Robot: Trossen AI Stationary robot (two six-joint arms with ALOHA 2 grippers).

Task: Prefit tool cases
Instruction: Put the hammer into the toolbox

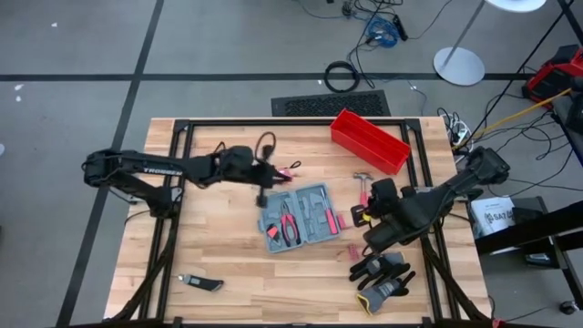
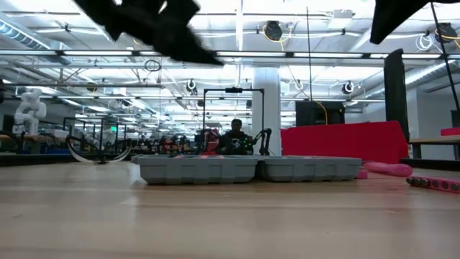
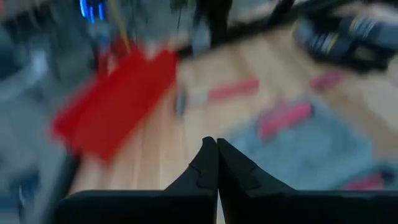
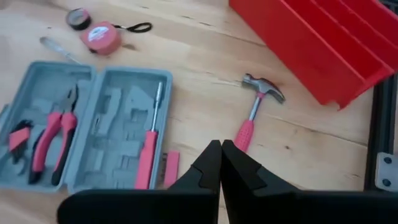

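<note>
The grey tool case (image 1: 296,217) lies open and flat on the wooden table, also seen in the right wrist view (image 4: 87,127) and the low view (image 2: 248,169). Red-handled pliers (image 4: 53,140) sit in one half and a red-handled screwdriver (image 4: 149,149) in the other. My left gripper (image 1: 278,177) hangs shut above the table just past the case's far left corner; its fingertips (image 3: 216,146) meet with nothing between them. My right gripper (image 1: 373,197) is raised to the right of the case, near the hammer (image 4: 252,115), shut (image 4: 221,149) and empty.
A red bin (image 1: 369,141) stands at the far right. A pink tape measure (image 4: 99,35) and a dark roll (image 4: 78,18) lie beyond the case, with a small red piece (image 4: 170,168) beside it. Dark gloves (image 1: 383,273) lie near right and a small knife (image 1: 202,283) near left.
</note>
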